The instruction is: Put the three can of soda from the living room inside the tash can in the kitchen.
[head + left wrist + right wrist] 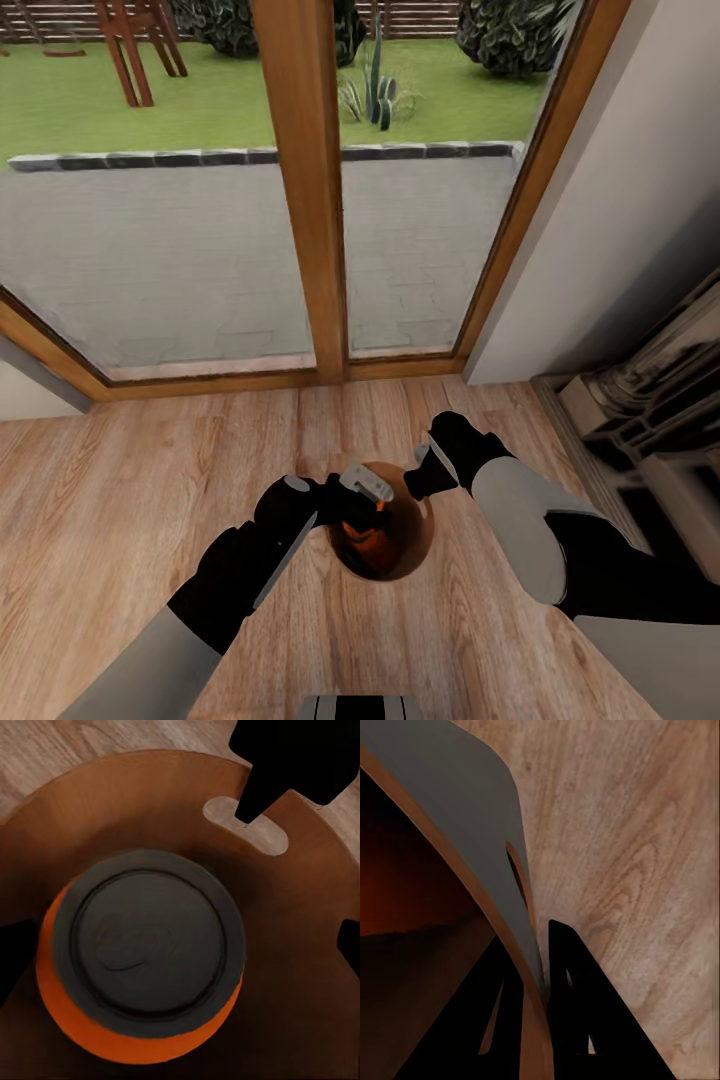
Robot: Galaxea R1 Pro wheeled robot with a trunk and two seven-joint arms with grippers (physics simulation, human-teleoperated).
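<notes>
An orange soda can with a dark top [142, 967] is loose between the left gripper's open fingers inside the grey, wood-lined bucket [415, 535], whose far-right rim is pinched by the right gripper [432, 470]; the can has already been released.

No text, label, brand, number or sign can be read anywhere in these pictures. The orange can [139, 967] has a faint embossed oval mark on its dark end, too soft to make out as letters. Its orange side carries no legible print. The bucket [450, 817] has a plain grey outside and a plain brown inside, without any marking.
</notes>
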